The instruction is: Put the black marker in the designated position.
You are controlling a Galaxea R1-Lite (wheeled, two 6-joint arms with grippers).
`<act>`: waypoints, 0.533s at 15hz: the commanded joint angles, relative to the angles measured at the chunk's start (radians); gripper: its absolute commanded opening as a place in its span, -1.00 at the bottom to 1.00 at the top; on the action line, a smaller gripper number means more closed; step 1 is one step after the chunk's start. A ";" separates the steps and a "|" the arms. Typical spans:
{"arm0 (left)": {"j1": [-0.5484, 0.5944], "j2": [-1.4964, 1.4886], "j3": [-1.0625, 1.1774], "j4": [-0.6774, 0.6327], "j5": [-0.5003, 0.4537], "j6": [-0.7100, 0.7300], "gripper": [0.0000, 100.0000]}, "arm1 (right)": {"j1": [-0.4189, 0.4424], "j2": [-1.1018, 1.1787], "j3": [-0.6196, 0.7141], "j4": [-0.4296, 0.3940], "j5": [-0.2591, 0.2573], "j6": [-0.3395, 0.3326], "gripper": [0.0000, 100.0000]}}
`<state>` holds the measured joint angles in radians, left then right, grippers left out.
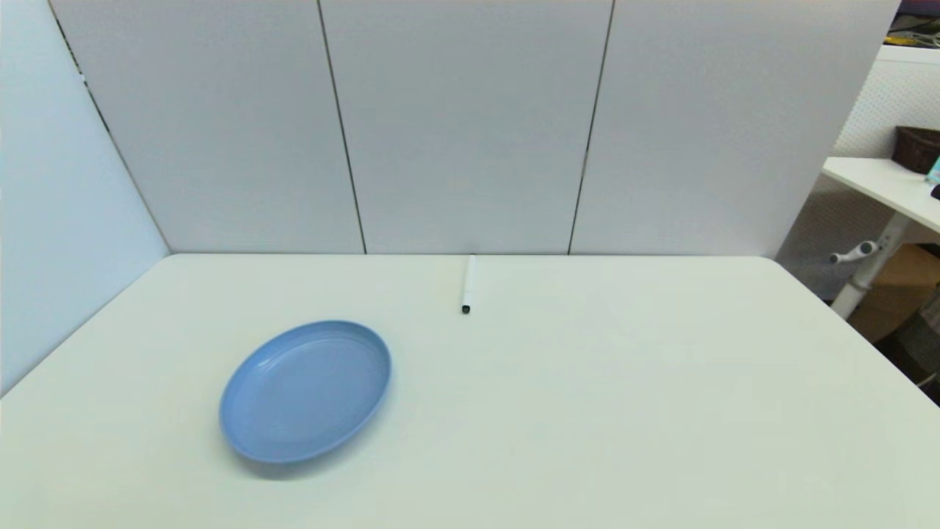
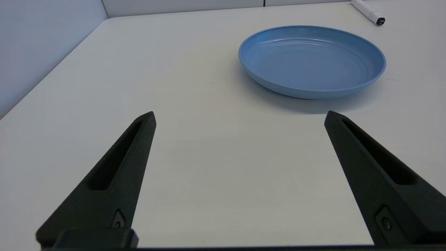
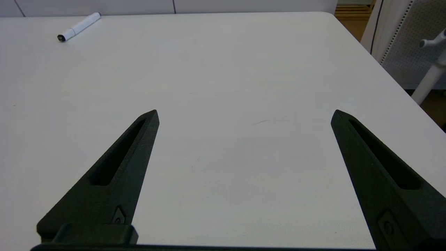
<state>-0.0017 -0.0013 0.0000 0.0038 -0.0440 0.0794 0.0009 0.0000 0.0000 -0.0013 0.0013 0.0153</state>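
Note:
The black marker (image 1: 468, 284), a slim white pen with a small black tip, lies near the table's back edge at the middle, tip pointing toward me. It also shows in the left wrist view as the marker (image 2: 368, 11) and in the right wrist view as the marker (image 3: 78, 27). A blue plate (image 1: 305, 389) sits left of centre, empty. My left gripper (image 2: 240, 116) hovers open over bare table short of the plate (image 2: 312, 61). My right gripper (image 3: 245, 115) is open too, far from the marker. Neither arm shows in the head view.
White panels wall the table (image 1: 587, 411) at the back and left. Past the table's right edge stand a second white desk (image 1: 881, 184) with a dark basket, a cardboard box and a white desk leg (image 3: 430, 75).

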 commanded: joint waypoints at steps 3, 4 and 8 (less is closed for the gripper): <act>0.000 0.001 0.000 -0.001 0.000 0.000 1.00 | 0.001 0.002 0.000 0.000 0.000 0.000 1.00; 0.000 0.000 0.000 -0.001 0.000 0.000 1.00 | 0.001 0.000 0.000 0.000 0.000 0.000 1.00; 0.000 0.001 0.000 -0.001 0.000 0.000 1.00 | 0.001 0.000 0.000 0.000 0.000 0.000 1.00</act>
<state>-0.0017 -0.0013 0.0000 0.0036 -0.0440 0.0794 0.0009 0.0000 0.0000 -0.0013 0.0013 0.0153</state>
